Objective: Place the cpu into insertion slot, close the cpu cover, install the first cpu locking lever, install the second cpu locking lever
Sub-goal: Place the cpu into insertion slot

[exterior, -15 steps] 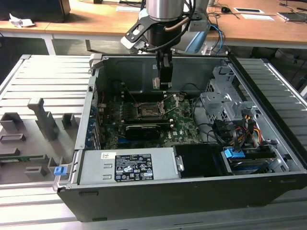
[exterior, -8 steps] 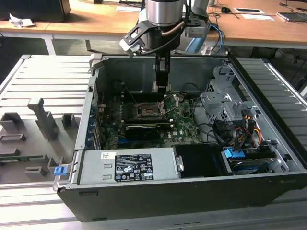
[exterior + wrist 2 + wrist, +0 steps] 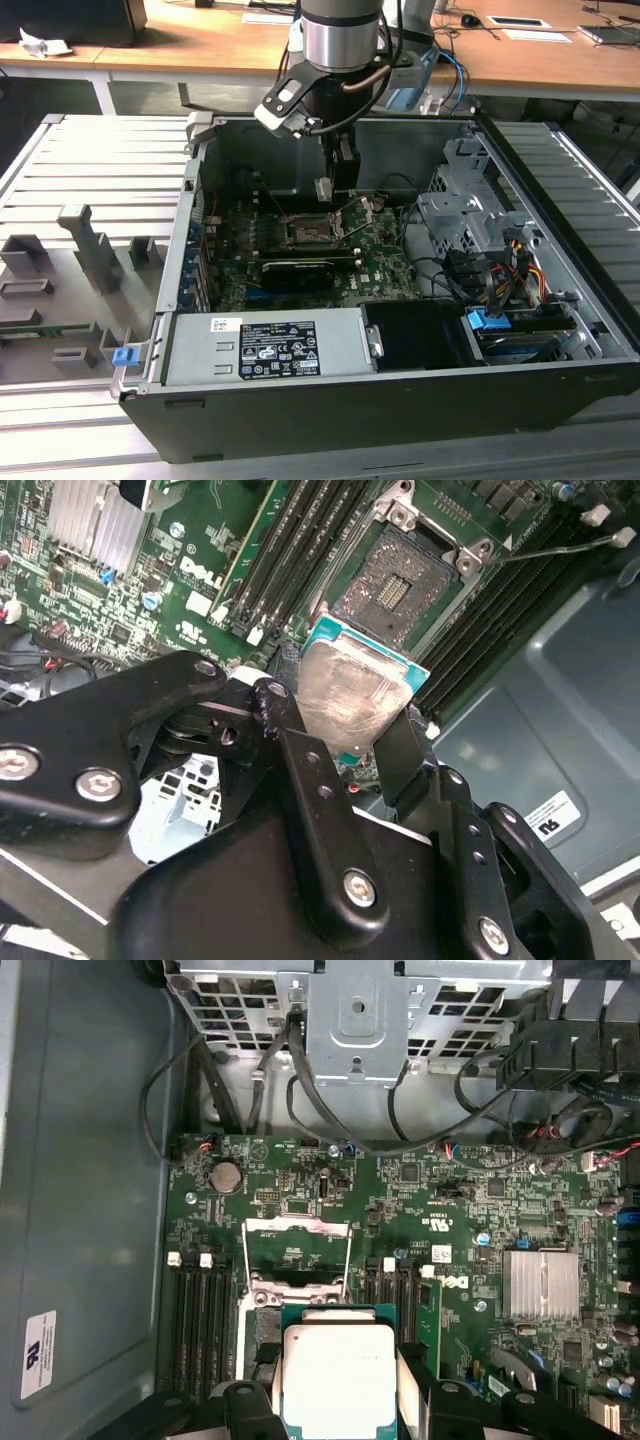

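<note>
The gripper [image 3: 350,725] is clenched on the cpu [image 3: 352,685], gripping it by two opposite edges. The chip hangs tilted inside the open computer case [image 3: 300,420], above the insertion slot [image 3: 395,580] and clear of it. The cpu cover [image 3: 297,1226] is swung open off the slot.

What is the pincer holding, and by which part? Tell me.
The chip, clamped by two opposite edges in the pincer, above the socket.

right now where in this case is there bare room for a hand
Free: flat silver power supply top beside the green motherboard; bare grey case panel along its memory slots. Crowded: cabled grey drive cage; pincer gripping silver square cpu.
</note>
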`<state>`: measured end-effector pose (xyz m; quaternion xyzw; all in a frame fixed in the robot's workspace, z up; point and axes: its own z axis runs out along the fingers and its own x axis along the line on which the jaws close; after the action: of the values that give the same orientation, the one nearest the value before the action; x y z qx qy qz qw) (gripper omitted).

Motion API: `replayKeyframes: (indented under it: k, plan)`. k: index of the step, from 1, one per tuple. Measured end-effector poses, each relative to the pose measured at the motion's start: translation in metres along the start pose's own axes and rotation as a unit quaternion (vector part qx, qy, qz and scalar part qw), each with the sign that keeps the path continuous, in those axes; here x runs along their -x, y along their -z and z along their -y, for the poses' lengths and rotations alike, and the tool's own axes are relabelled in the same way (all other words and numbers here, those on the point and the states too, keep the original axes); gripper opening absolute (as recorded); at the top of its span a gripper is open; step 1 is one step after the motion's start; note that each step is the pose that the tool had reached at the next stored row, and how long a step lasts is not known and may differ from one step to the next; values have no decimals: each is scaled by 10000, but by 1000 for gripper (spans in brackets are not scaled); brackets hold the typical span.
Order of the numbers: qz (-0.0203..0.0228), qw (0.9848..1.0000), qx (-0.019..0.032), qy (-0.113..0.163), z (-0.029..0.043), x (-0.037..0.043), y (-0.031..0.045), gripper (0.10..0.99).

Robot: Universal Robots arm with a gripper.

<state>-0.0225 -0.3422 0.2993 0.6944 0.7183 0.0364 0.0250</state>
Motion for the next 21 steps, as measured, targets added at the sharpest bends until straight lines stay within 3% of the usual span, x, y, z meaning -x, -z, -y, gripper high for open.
replayKeyframes:
  k: [9,13,21]
  plan:
    - [17,10000,-3,24,5,1,-52,541]
    - [-28,9986,-9,537,7,1,-80,541]
    - [-31,9984,-9,562,14,2,-117,541]
